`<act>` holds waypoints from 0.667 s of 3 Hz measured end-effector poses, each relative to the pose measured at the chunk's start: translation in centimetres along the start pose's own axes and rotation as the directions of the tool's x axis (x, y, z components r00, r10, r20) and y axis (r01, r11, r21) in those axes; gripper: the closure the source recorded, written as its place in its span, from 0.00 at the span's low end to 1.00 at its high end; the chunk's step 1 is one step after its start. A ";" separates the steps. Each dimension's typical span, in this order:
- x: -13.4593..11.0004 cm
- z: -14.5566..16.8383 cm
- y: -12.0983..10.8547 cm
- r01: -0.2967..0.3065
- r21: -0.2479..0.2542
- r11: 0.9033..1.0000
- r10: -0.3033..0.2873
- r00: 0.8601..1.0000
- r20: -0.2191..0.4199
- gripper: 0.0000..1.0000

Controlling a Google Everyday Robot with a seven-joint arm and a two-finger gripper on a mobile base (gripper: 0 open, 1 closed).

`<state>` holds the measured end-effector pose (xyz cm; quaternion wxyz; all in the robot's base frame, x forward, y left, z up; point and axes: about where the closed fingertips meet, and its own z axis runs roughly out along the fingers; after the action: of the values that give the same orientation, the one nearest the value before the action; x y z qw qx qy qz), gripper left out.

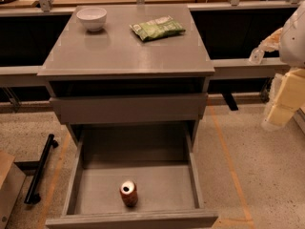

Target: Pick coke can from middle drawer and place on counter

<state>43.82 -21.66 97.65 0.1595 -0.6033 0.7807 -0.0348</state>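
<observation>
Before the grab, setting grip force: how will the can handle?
The can stands upright in the drawer, so a sideways nudge may tip and roll it. Its smooth round side looks slippery, perhaps dentable. The claw hangs far right, away.

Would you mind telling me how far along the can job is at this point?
Done: the drawer is open, with the can upright near its front wall. In hand: nothing; the gripper hangs at the right edge, well away from the can. Left: grasping the can, lifting it and setting it on the counter, beside the bowl and bag.
</observation>
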 end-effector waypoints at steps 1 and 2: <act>0.0 0.0 0.0 0.000 0.000 1.000 0.000 1.000 0.000 0.00; -0.1 1.5 -0.2 0.041 0.013 0.999 -0.042 0.999 0.014 0.00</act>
<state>44.45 -21.43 96.26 0.1681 -0.6186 0.7665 -0.0386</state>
